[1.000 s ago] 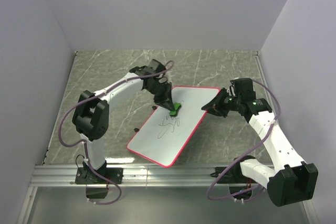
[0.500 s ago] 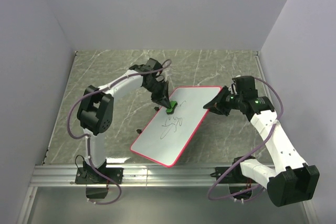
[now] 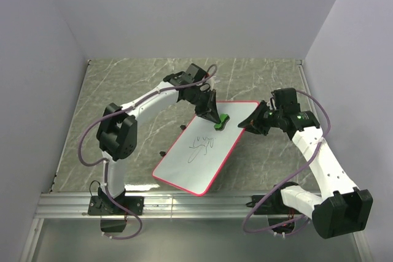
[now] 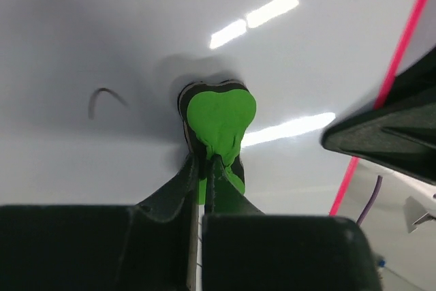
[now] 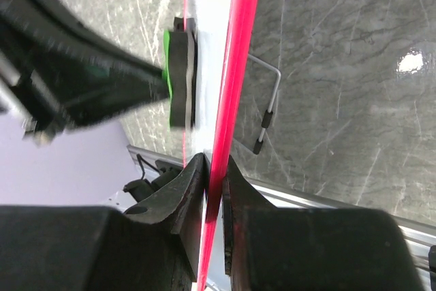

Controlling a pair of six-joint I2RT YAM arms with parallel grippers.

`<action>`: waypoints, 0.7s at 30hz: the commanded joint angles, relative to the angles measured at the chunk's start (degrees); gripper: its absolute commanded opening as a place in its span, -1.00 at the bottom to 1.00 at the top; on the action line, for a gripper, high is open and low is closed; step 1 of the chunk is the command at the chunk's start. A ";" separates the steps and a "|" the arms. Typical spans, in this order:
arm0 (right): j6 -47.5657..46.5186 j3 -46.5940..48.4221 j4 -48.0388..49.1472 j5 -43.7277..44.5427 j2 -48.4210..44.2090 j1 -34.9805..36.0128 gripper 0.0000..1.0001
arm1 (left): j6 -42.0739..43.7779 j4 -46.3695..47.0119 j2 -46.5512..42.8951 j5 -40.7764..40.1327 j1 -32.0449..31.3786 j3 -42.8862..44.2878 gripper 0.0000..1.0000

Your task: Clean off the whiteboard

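Pinching the green eraser [image 4: 219,117], my left fingers [image 4: 178,183] pressed it flat on the whiteboard [image 3: 184,167], which stood tilted up off the worktop [image 3: 123,84]; my right fingers [image 5: 182,195] clamped its red rim [image 5: 235,66]. The scribble [image 3: 201,147] sat nearer me — I judged firm, overlapping strokes toward it best, board held steady.

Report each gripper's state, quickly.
Left gripper: closed, holding the green eraser against the whiteboard.
Right gripper: closed, clamping the whiteboard's red rim.
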 commanded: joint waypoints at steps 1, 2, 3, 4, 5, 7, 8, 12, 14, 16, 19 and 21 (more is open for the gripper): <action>-4.55 2.32 3.21 1.10 0.62 2.02 -1.00 | -2.16 0.46 4.19 -4.84 2.01 -5.38 -0.99; -4.64 2.15 3.12 1.10 0.45 2.02 -1.00 | -1.99 0.38 5.33 -5.73 3.76 -5.57 -0.99; -4.73 1.98 2.95 1.01 0.27 2.02 -1.00 | -1.90 0.47 5.95 -6.61 4.56 -5.66 -0.99; -4.73 1.80 3.03 1.01 0.01 2.02 -1.00 | -1.46 0.56 6.74 -7.75 5.96 -5.48 -0.99; -4.73 1.62 3.03 1.01 -0.08 2.02 -1.00 | -1.20 0.47 8.40 -8.19 6.58 -5.13 -0.99; -4.64 1.27 3.12 0.84 -0.25 2.02 -1.00 | 0.03 -0.66 10.34 -8.72 7.81 -2.77 -0.99; -4.64 1.18 3.04 0.84 -0.34 2.11 -1.00 | 0.56 -2.59 11.83 -8.90 7.91 -1.80 -0.99; -5.25 1.71 2.33 1.36 -0.43 2.11 -1.00 | 1.71 -3.14 9.75 -7.94 7.56 -1.52 -0.99; -5.52 1.80 2.16 1.45 -0.34 2.11 -1.00 | 2.23 -2.96 5.72 -6.19 6.77 -5.03 -0.99; -5.61 1.71 1.98 1.54 -0.08 2.02 -1.00 | 3.63 -3.22 2.11 -4.25 5.46 -9.40 -0.99; -5.34 1.45 2.68 1.45 0.36 2.11 -1.00 | 3.12 -3.05 -7.12 -1.79 2.91 -14.16 -0.99; -5.17 1.18 3.56 1.10 0.62 2.11 -1.00 | 1.02 -3.31 -13.45 0.23 1.85 -15.23 -0.99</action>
